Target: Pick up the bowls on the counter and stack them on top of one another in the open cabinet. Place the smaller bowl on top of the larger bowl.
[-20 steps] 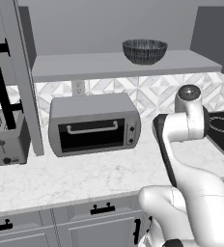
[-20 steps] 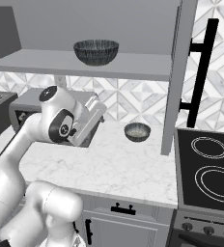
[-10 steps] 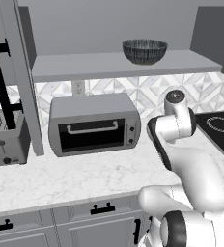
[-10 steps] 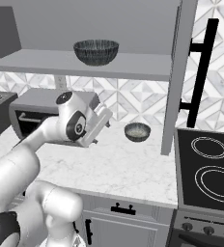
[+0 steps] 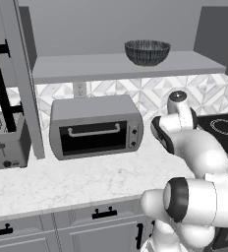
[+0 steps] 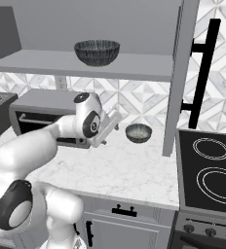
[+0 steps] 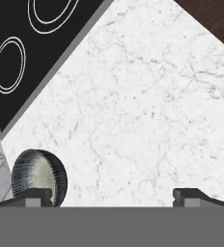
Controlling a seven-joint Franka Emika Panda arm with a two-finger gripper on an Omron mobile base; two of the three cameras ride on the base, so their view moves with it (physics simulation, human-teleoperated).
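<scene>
The larger bowl, dark grey with pale streaks, stands upright on the shelf of the open cabinet. On the white marble counter near the backsplash sits the smaller bowl. My gripper hovers just left of it above the counter, apart from it. Its fingertips stand wide open with nothing between them. In the hand view the smaller bowl lies beside the left tip, outside the gap.
A silver toaster oven stands on the counter under the shelf, a toaster to its left. The cabinet doors hang open with black handles. A black stovetop borders the counter on the right.
The arm has swung right across the counter, bringing the open gripper closer to the smaller bowl. Both bowls stay where they were.
</scene>
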